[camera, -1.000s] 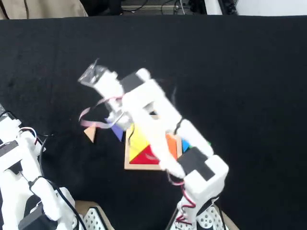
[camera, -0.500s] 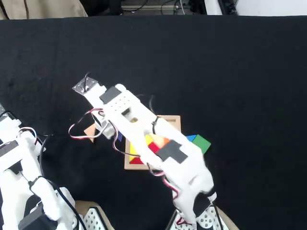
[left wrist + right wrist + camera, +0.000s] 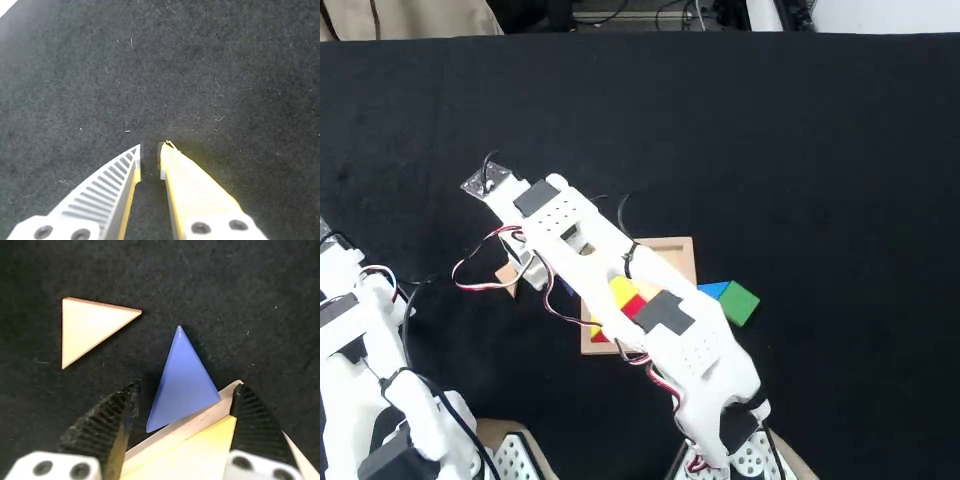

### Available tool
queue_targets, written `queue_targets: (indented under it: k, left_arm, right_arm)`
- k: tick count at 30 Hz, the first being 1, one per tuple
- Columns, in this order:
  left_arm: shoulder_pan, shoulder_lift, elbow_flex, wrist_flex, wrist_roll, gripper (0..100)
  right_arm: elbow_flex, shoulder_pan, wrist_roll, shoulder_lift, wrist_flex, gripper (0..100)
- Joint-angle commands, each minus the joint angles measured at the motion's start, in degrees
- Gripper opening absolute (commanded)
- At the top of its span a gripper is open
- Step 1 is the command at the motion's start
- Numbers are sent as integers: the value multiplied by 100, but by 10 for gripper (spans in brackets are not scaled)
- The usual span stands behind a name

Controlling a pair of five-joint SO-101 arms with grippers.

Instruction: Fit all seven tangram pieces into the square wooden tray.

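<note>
At edge of square wooden tray [image 3: 202, 421]: right gripper [image 3: 187, 386] fingers spread astride blue triangular piece [image 3: 181, 375]; apparently pick-up step, next lower, pinch. Left gripper [image 3: 150, 148] fingers nearly together, empty.

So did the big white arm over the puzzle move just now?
Yes. The right arm swung its front end left, farther out past the wooden tray's left side.
</note>
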Motion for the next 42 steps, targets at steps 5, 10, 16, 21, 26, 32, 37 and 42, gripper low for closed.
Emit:
queue_targets:
  k: [5,10,16,21,26,32,37,42]
  left_arm:
    - [75,-18,-84,-97,18,80]
    - [75,-18,-84,-97,18,80]
    - [75,-18,-84,-97,18,80]
    - [75,-18,-84,-97,18,80]
    - [75,-18,-84,-97,18,80]
    - [75,-18,-84,-97,18,80]
    - [75,-18,-84,-97,18,80]
    - [75,-18,-84,-97,18,80]
  right_arm:
    - [4,-149,-237,-171,35,273]
    - [-4,-158,-273,-171,281,273]
    - [13,-431,-273,-171,290,273]
    - [-31,-510,-264,-145,246,273]
    - [-40,-492,-246,-154,237,273]
    - [-48,-273,-237,-207,211,273]
    - [40,-202,-229,-391,185,273]
    - [303,-193,-229,-435,-44,273]
